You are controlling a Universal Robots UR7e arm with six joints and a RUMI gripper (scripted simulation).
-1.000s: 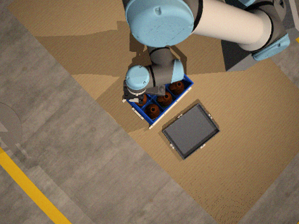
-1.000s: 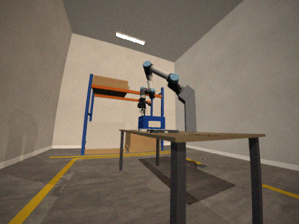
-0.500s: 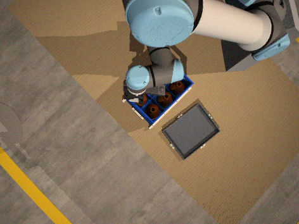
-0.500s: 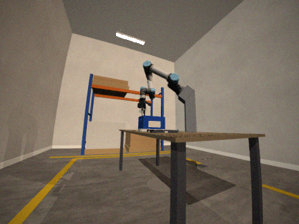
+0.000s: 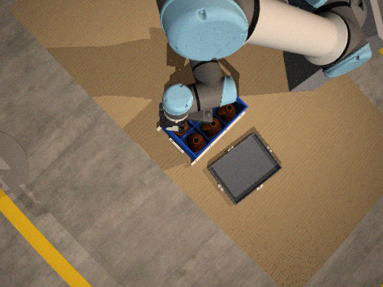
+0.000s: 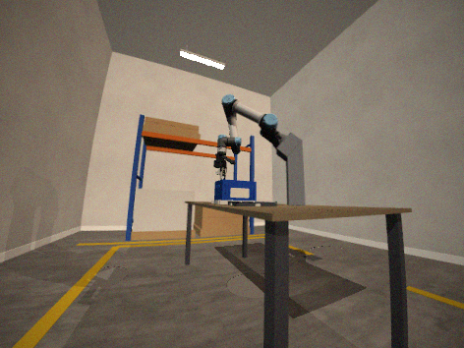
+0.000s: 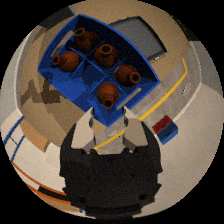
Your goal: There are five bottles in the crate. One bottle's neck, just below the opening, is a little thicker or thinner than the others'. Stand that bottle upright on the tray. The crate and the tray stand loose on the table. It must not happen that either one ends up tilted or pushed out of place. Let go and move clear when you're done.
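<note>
The gripper [image 7: 107, 116] hangs above the crate with its jaws partly spread and nothing between them; the two pale fingers frame a gap directly over the nearest bottle [image 7: 107, 94], which stands in the crate's near corner cell at centre frame in the wrist view. The fingertips are above that bottle's mouth, not around its neck.

The blue crate [image 7: 60, 37] fills the upper middle of the wrist view and holds five brown bottles, each upright in its own cell; one cell is vacant. Which neck is the odd one cannot be told at this resolution.

The grey tray [image 5: 244, 168] sits just beside the crate, at centre frame in the top view, and bears nothing.

Judgement: the step in hand is inspection or approach over the near bottle. The next move calls for a straight descent, then closing on the neck without nudging the loose crate.
</note>
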